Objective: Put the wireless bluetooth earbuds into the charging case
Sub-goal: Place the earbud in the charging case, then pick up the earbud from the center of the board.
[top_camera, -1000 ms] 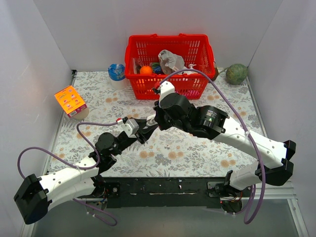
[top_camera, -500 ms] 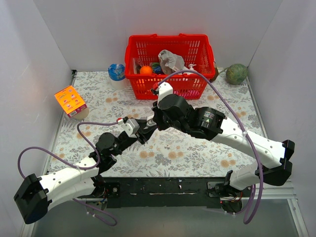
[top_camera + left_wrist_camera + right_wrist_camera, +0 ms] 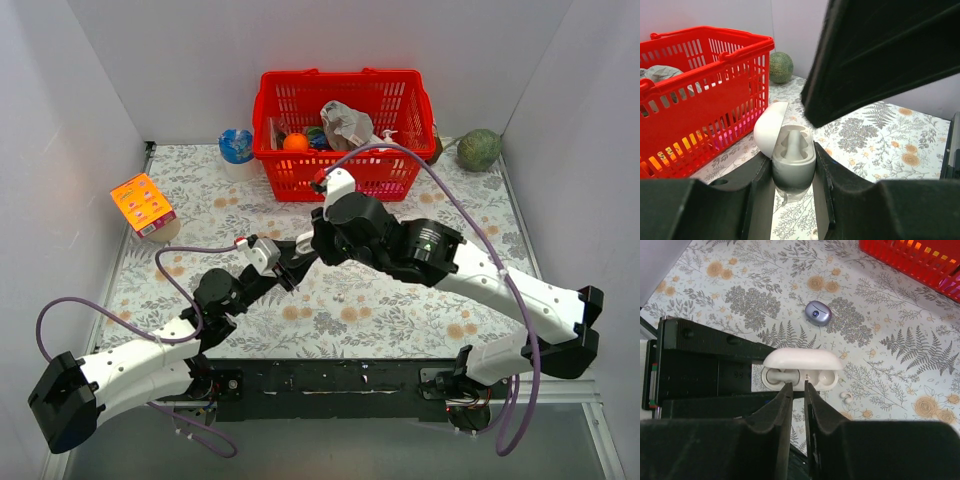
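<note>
My left gripper (image 3: 792,172) is shut on the charging case (image 3: 790,150), a white oval shell held upright with its lid open. From above in the right wrist view, the case (image 3: 801,367) shows one whitish earbud (image 3: 776,377) lying in its left slot. My right gripper (image 3: 797,386) hovers just over the case's rim, its fingers nearly together with nothing between them. Another whitish earbud (image 3: 846,398) lies on the flowered mat beside the case. A purplish oval gadget (image 3: 818,312) lies on the mat farther off. In the top view both grippers meet mid-table (image 3: 300,250).
A red basket (image 3: 345,92) with odds and ends stands at the back. A blue-white ball-like cup (image 3: 237,147) is to its left and a green melon (image 3: 479,149) to its right. An orange box (image 3: 142,204) sits at the left edge.
The right gripper has opened slightly over the case. The left gripper holds the case in the same place.
</note>
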Robot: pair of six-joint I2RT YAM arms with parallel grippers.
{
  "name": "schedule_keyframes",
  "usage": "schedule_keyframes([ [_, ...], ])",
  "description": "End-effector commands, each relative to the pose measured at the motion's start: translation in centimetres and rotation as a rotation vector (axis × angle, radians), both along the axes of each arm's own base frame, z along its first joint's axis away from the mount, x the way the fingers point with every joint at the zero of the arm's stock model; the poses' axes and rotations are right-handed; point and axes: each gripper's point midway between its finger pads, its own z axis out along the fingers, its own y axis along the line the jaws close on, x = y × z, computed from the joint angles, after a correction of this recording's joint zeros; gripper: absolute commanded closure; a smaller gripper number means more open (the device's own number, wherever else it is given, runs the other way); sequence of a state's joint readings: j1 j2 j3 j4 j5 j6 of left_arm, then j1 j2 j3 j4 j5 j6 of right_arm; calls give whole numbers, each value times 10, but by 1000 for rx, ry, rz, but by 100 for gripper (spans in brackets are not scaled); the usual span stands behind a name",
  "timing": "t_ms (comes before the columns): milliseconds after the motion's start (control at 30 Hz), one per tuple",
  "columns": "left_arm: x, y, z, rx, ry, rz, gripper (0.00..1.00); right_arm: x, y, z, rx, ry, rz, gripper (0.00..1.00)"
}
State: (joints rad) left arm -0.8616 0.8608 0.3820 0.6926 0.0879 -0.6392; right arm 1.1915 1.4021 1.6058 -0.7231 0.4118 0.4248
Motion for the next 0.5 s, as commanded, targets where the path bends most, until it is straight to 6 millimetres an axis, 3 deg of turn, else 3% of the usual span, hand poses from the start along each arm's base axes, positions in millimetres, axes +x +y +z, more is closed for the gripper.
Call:
schedule_keyframes([
  [0,-2,12,12,-62,-18,39,100,-11,-23,40,140,-50,-4,74],
  [67,-3,19,15,-76,-12,57,100,-15,-44,51,182,-84,-16,67],
  [200,-12,27,19,-97,45,47,100,-9,-74,13,114,-113,-75,59],
  [233,-14,28,11,-73,86,43,100,-11,-80,-19,59,-94,-74,59],
  [300,-29,26,16,-87,129,-30,100,-15,-80,-51,14,-84,-37,59],
  [333,-35,24,13,-67,161,-59,100,-17,-82,-81,-15,-70,-31,59],
  [433,-65,16,16,-61,227,-215,100,-25,-79,-135,-19,-50,27,57],
  [467,-71,16,18,-66,247,-241,100,-28,-76,-143,-10,-42,47,57],
])
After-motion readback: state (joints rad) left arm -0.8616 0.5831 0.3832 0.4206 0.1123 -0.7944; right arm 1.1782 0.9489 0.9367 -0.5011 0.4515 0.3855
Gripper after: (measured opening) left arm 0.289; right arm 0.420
